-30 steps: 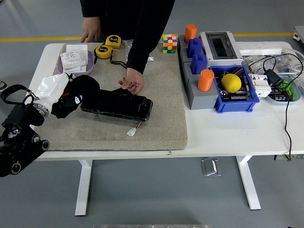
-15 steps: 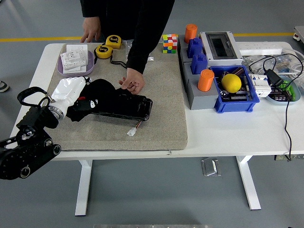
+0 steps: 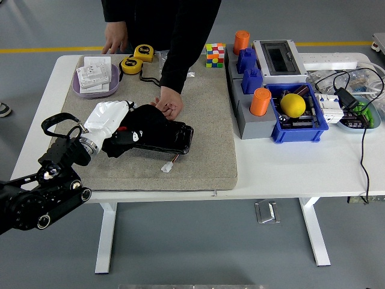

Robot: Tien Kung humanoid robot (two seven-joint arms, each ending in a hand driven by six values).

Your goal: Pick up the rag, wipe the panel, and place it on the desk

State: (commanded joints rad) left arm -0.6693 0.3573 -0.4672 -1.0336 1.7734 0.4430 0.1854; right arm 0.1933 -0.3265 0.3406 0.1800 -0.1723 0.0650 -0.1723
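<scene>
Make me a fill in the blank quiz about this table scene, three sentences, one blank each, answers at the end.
1. The robot's left hand presses a black rag onto the glossy black ____.
2. A person's hand steadies the panel at its ____ edge.
3. In the blue bin lies a ____ ball.

Missing words: panel; far; yellow
</scene>
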